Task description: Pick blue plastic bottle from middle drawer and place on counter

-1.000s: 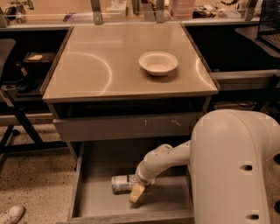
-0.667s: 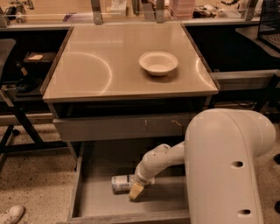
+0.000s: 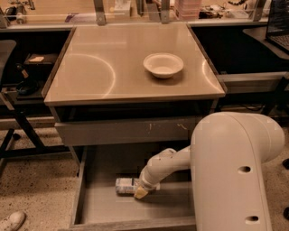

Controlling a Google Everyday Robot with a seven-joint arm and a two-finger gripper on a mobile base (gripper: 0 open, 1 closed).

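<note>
The blue plastic bottle (image 3: 125,185) lies on its side on the floor of the open middle drawer (image 3: 104,208), left of centre, its white label facing up. My gripper (image 3: 140,192) reaches down into the drawer at the bottle's right end, touching or nearly touching it, its pale tip just in front of the bottle. The white forearm (image 3: 168,163) leads back to the large arm body (image 3: 230,171) at the right. The tan counter (image 3: 104,67) above holds a white bowl (image 3: 163,64) right of centre.
A shut grey drawer front with scratch marks (image 3: 126,131) sits just above the open drawer. A cluttered bench with metal posts (image 3: 135,11) runs along the back. Dark shelving stands left (image 3: 22,81) and right (image 3: 253,54). A shoe (image 3: 11,221) shows at bottom left.
The large arm body has shifted left in the view. The gripper has stayed at the bottle's right end, and the bottle has shifted slightly toward the back of the drawer.
</note>
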